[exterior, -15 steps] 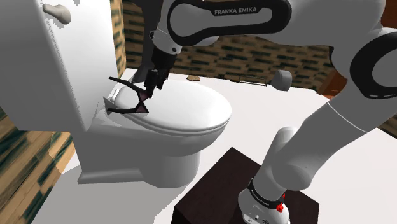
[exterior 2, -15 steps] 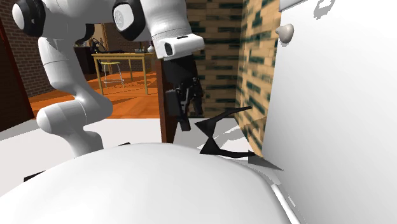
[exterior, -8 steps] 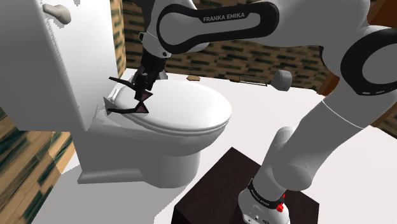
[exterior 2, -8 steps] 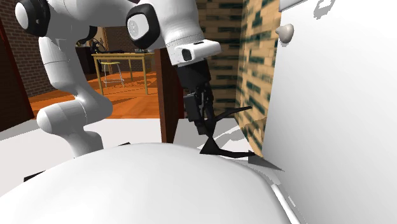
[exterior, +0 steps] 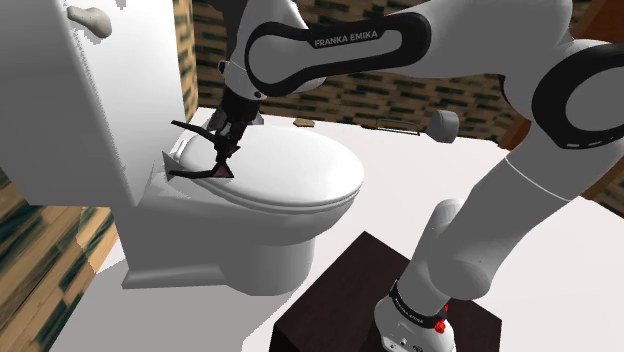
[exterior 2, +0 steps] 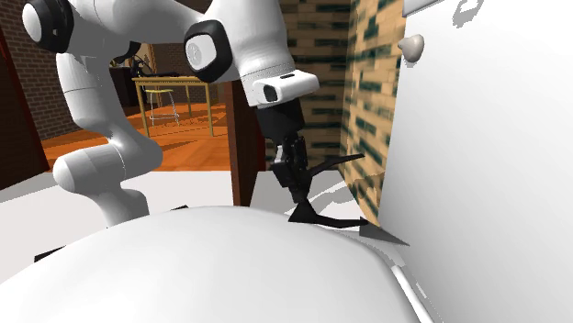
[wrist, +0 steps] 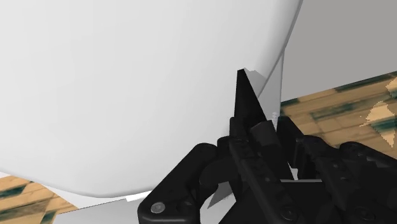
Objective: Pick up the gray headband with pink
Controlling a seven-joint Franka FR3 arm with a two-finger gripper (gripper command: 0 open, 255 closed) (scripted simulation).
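One closed white toilet lid (exterior: 290, 170) carries the headband (exterior: 205, 173), which lies at the lid's rear, just in front of the white tank (exterior: 100, 100). It is drawn as a thin, angular black band with a small dull-pink triangle showing in the shoulder view; one strip of it rises off the lid and slants up toward the tank. The white arm reaches down from above, and its black claw (exterior: 223, 152) points at the lid with its tip in the middle of the band. In the second exterior view the claw (exterior 2: 300, 194) narrows to a point right on the headband (exterior 2: 331, 220), beside the tank (exterior 2: 477, 138). In the wrist view the claw (wrist: 264, 130) is drawn together, clamped on the headband (wrist: 243, 95), whose black spike juts out from between the two halves over the lid (wrist: 127, 83). The dark stand (exterior: 330, 300) sits on the floor near the bowl.
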